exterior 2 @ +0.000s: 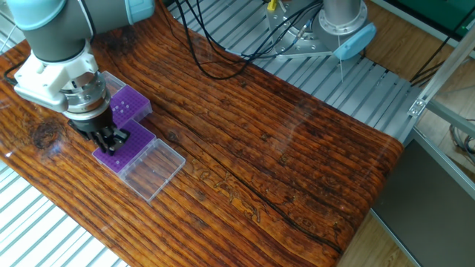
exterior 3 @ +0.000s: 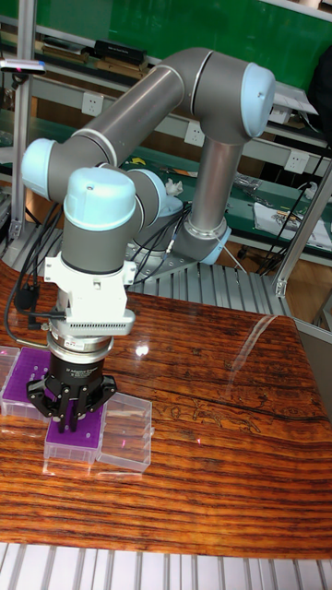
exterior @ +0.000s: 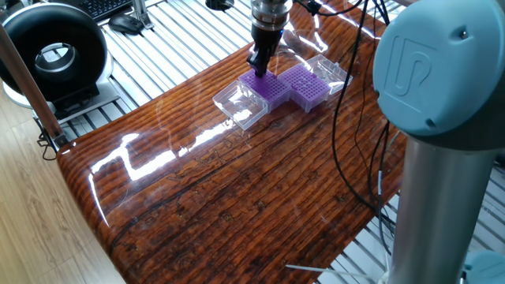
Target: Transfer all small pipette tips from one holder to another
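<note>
**A:** Tips are what you asked about. Can you pick any out?

**B:** Not singly; they are too small to tell in any view. You only see the two purple racks. Nearest in the tall view is the near rack (exterior 3: pixel 78 431), sitting in a clear tray whose open lid (exterior 3: pixel 127 442) lies flat just beside it on the table (exterior 3: pixel 212 489).

**A:** And the gripper?

**B:** Your gripper (exterior 3: pixel 69 426) points straight down over that near rack, fingertips at or just above its grid. The fingers look drawn close together, but you cannot tell whether they pinch a tip or even meet.

**A:** What does the other fixed view give you?

**B:** Same thing from the far side: the gripper (exterior 2: pixel 113 139) over the near rack (exterior 2: pixel 122 150), the clear lid (exterior 2: pixel 154 167) towards the table's middle, and the second rack (exterior 2: pixel 128 104) touching the first one's corner behind the wrist.

**A:** Farther back?

**B:** In one fixed view, the second rack (exterior: pixel 304 85) has its own clear lid (exterior: pixel 329 71) beyond it. Past the table edge you see black cables (exterior 2: pixel 215 44) running over a slatted metal bench (exterior 2: pixel 349 81).
</note>
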{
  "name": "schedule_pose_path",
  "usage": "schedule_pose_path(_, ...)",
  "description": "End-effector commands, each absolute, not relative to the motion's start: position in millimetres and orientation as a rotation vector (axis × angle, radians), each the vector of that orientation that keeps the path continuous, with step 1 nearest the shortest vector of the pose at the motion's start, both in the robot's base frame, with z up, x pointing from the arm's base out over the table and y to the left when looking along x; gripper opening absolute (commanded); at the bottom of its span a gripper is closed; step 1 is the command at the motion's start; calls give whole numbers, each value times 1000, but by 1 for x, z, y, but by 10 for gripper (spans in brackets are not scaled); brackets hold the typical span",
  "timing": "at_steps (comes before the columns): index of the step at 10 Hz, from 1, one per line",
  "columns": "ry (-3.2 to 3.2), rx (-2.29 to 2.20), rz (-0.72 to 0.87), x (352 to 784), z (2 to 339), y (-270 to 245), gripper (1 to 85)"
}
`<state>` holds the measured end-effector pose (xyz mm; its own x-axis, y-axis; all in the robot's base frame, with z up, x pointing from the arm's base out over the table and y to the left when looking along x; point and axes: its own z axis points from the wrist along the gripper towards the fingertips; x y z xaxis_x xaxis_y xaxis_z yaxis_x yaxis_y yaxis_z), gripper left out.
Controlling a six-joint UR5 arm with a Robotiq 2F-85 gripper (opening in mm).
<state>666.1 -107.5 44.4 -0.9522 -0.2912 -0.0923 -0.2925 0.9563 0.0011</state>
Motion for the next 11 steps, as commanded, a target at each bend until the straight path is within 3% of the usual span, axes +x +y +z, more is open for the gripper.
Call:
schedule_pose_path(1,3013,-432,43,667,46,-105,213)
schedule_pose_path(8,3013,-433,29,666,45,-109,207)
schedule_pose_path(11,3007,-399,28,668,47,-109,103)
